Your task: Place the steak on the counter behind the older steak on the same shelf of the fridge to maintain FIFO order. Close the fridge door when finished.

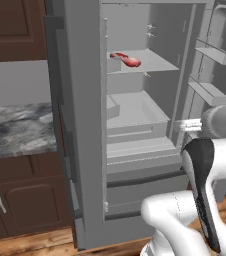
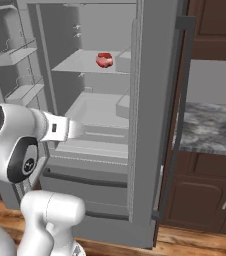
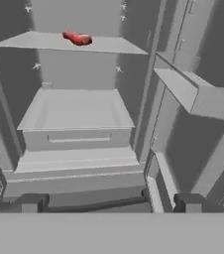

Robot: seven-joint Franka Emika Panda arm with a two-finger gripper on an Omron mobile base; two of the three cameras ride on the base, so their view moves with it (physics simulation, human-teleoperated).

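Hunting for the steak first: by the task it lies on the counter [image 1: 15, 127], the marbled worktop to the left of the fridge [image 1: 82, 125], but exactly where on it I cannot tell from here. I'd judge it light, soft and floppy, with a slick raw surface. My plan is to take it across the narrow middle of the slab with a firm pinch, so the ends droop evenly and it doesn't slide out.

Moving outward, the older steak [image 1: 127, 60] sits on the top shelf [image 1: 155, 62], towards the left and near the front edge. It is pinkish-red with a pale rim. Bare shelf stretches behind it, which looks like room for the newcomer at the far side. Below the shelf comes a pale drawer [image 3: 74, 114], and door bins [image 3: 193, 94] hang on the right. Both doors stand open, so closing up is yet to do.

Now my gripper [image 3: 109, 204]: the two dark fingertips [image 3: 29, 202] are spread wide apart, about as far as they go, with nothing between them and nothing touched. I'm hovering in front of the fridge's open lower half and looking down into the interior, well short of the shelf. My read is that the pick-up hasn't begun.
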